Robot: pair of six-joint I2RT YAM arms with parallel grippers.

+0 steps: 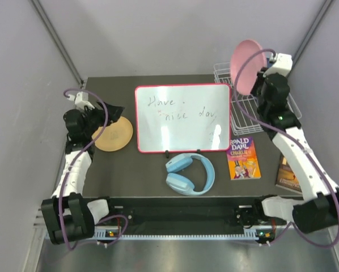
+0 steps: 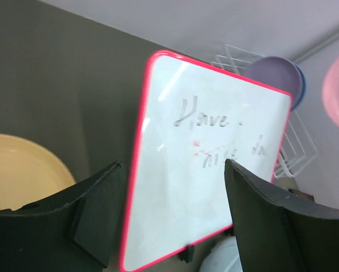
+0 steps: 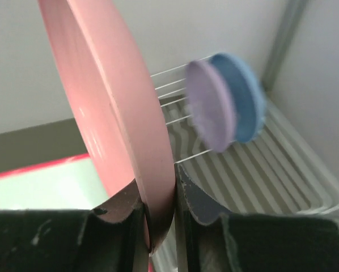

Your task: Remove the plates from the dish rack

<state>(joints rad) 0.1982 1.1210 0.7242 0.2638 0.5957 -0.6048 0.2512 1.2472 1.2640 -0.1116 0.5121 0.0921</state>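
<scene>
Four plates show, one of each colour. The pink plate (image 3: 113, 113) stands on edge in the air, its lower rim pinched between the fingers of the right gripper (image 3: 158, 212). In the top view it sits over the far left corner of the rack (image 1: 243, 116). The purple plate (image 3: 209, 110) and blue plate (image 3: 248, 96) stand upright in the rack, face to face, the purple one nearer the right wrist camera. They are blurred there, so I cannot tell whether they touch. The yellow plate (image 1: 114, 135) lies flat on the table (image 1: 152, 184) at the left, well apart from the rack.

The single white wire rack sits at the table's far right corner. The left gripper (image 2: 174, 167) hangs well above the yellow plate's far edge with its fingers spread and nothing between them.

One red-framed whiteboard (image 1: 181, 119) lies between the yellow plate and the rack. Its handwriting reads "Have", a faint mark, then "nice day". One pair of light-blue headphones (image 1: 189, 174) rests just near of the whiteboard. To their right lies an orange book (image 1: 243, 157) printed "ROALD DAHL" and "CHARLIE". What seems to be a second book (image 1: 287, 174), brown, lies at the right edge, partly hidden by the right arm, its cover unreadable.
</scene>
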